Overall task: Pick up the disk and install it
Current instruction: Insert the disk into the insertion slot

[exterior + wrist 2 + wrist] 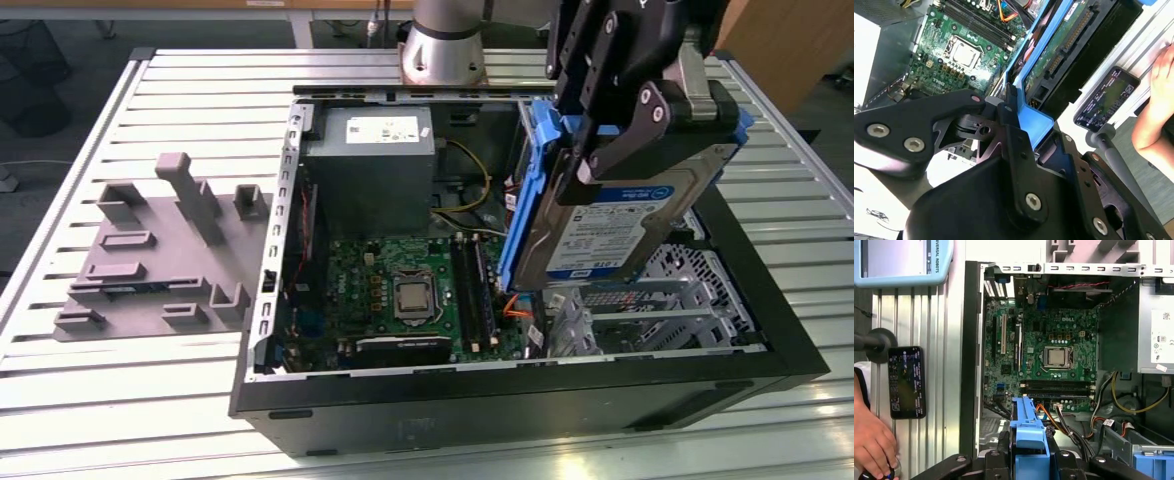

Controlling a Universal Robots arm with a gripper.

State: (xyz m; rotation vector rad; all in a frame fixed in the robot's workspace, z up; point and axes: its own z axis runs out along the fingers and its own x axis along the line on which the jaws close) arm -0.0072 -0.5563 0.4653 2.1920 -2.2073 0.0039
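The end effector (641, 150) is clamped part open on the disk (627, 225), its black fingers (587, 165) pressing the two flat faces. It holds the disk steeply tilted, label side facing out in the exterior view, with the upper end between the fingers and the lower end dipping into the open top of the computer case (534, 395). Whether that lower end touches anything inside cannot be told. In the second wrist view the disk's underside shows a green circuit board and a connector strip.

Directly below the end effector, inside the case, sits the silver drive cage (654, 310), with orange cables (514, 305) just beside the disk's lower corner. Next outward lies the green motherboard (400, 285), a silver processor in its socket. Beyond the motherboard, farther from the end effector, stands the grey power supply (367, 160) with a small white sticker, and yellow wires (467, 175) run from it.

The case rests on a slatted metal counter (134, 400). Well away from the end effector, on the far side of the case toward the exterior view's left, a grey fixture plate (160, 250) with upright pegs lies on the counter. In the first wrist view a dark phone (906, 382) is held on a mount outside the case wall, a person's hand (871, 445) is near it, and a pale blue pendant (901, 262) lies farther along.
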